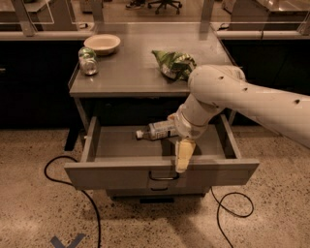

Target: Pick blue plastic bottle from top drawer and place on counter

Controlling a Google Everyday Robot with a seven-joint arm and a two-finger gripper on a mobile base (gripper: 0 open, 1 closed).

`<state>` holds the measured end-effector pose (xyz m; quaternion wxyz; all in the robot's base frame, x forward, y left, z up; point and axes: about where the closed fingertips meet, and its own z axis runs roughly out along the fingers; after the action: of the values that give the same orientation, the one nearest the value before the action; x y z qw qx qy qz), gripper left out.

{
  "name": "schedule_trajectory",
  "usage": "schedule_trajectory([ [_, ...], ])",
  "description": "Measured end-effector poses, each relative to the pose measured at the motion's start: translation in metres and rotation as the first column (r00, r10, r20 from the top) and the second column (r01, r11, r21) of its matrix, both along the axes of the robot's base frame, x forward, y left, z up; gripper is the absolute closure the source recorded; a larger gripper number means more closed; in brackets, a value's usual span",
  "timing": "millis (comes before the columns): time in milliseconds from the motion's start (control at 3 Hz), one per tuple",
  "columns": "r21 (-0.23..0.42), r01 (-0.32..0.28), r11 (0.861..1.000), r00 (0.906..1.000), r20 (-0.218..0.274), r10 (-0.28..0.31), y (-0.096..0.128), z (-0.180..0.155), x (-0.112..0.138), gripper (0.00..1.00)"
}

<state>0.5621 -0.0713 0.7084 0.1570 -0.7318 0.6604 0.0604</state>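
The floor (38,218) is pale and speckled. 2 black cables (46,168) lie on it. A chair (164,4) stands far back.

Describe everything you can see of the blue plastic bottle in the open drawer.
The blue plastic bottle is small, of clear plastic, with a pale wraparound label and a white cap. It lies on its side inside the open top drawer, cap pointing left. Its base end is hidden behind the pincer, which reaches down into the drawer. Whether it rests on the drawer floor or hangs above it cannot be told.
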Motion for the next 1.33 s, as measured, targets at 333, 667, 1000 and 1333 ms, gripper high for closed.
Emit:
schedule_trajectory([
  [333, -0.017, -0.001, 1.000, 0.9995, 0.031, 0.002, -0.002, 0.016, -0.004, 0.00],
  [667, -0.038, 0.020, 0.999, 0.9964, 0.083, -0.017, 0.005, 0.020, 0.003, 0.00],
  [1000, -0.083, 0.099, 0.992, 0.9690, 0.235, -0.077, -0.003, 0.037, -0.003, 0.00],
  [1333, -0.109, 0.136, 0.985, 0.9541, 0.282, -0.100, -0.013, 0.020, -0.004, 0.00],
])
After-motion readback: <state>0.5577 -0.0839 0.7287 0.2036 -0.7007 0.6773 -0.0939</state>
